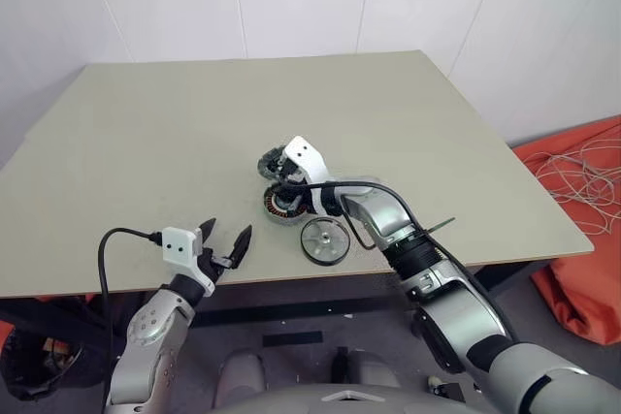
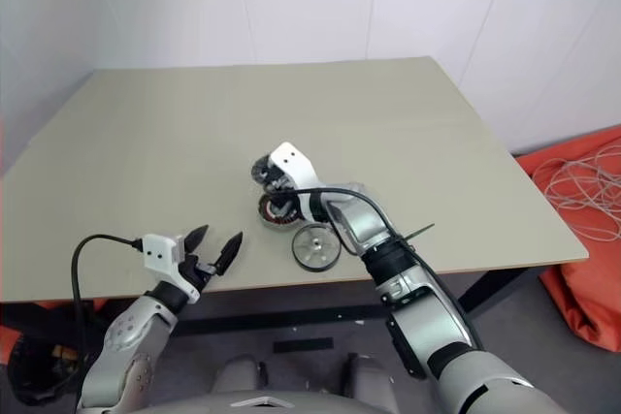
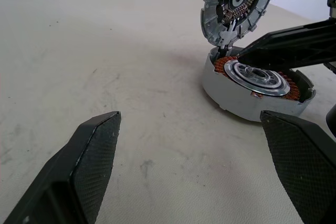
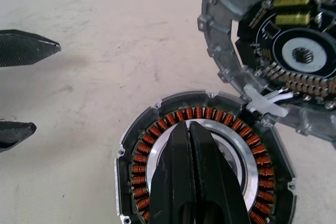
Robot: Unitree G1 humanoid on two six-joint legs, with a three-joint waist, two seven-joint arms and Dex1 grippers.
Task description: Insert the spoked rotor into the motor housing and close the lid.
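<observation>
Two hands are showing over the pale green surface, and they are sitting well apart in what they are doing. The left hand is hovering near the front edge of the surface with its black fingers spread wide, gripping nothing, and it is pointing toward the motor parts from a short way off. The right hand is reaching in from the other side with its two fingers pressed flat together, their joined tip lying over the open centre of the motor housing. That housing is resting flat on the surface near the middle, a silver-walled ring with copper-coloured windings running around a shiny inner ring. The lid is standing open, tilted up from the far rim of the housing where the two are joined at a small white link, and it is showing its inner face with a dark circuit board, yellow parts and a ribbed grey rim. The spoked rotor is lying flat on the surface just beside the housing, toward the front edge and next to the right forearm, with its silver spokes and dark rim facing up.
</observation>
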